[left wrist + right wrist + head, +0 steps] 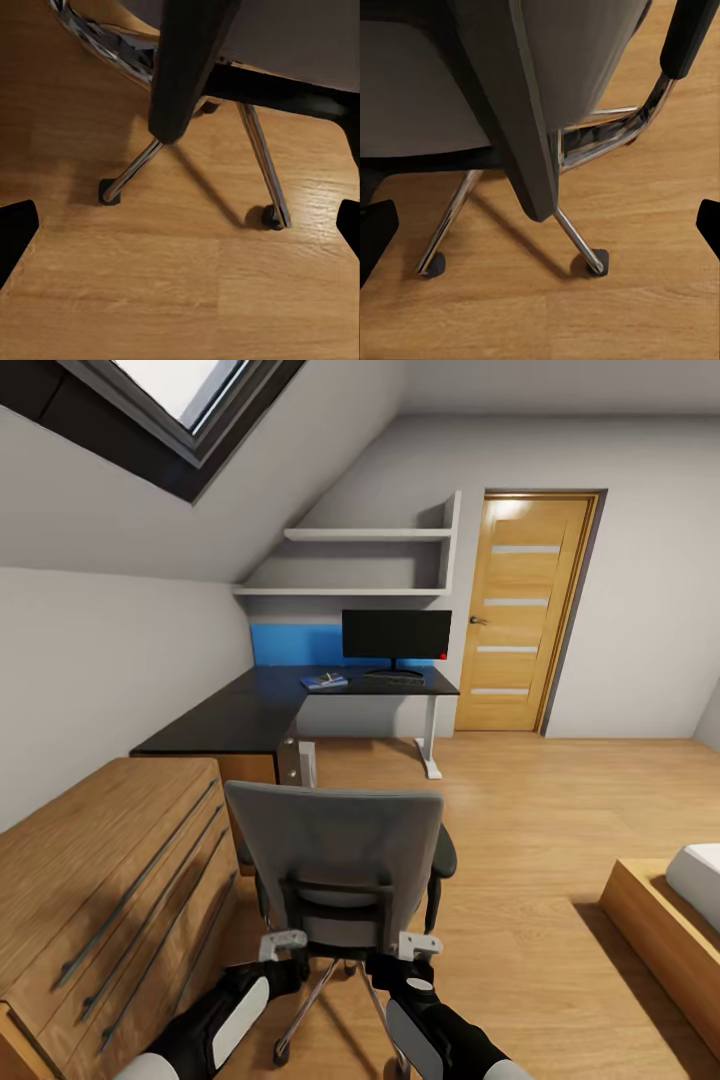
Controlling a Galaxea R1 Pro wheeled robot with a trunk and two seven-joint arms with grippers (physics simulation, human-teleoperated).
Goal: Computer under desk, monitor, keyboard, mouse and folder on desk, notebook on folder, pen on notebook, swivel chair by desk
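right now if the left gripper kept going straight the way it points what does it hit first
Probably the light wood floor: the left gripper looks down at bare boards, open. The grey swivel chair's chrome leg and black armrest sit off that line, though depth is hard to judge.

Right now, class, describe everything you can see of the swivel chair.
The swivel chair stands upright on the wood floor, its back turned to the camera, facing the desk but apart from it. Its back looks like grey padding on a dark frame, with black armrests and chrome legs ending in dark castors. The left pincer and right pincer are at its back's lower edge; contact is unclear.
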